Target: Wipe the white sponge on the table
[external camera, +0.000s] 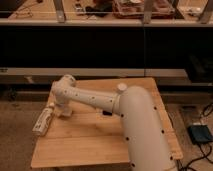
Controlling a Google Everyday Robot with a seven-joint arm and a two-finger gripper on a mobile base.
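White sponge (pixel 65 114) half-hidden under gripper (pixel 62 108), table's (pixel 100 145) left.

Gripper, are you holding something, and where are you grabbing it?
The shut gripper sits low at the left side of the table, by the bottle. Whether it holds anything cannot be told.

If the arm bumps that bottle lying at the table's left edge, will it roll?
Likely: the bottle lies on its side along the table's left edge, so a sideways nudge could roll it off. It looks slim, so it's probably light. The gripper, shut, sits low beside it.
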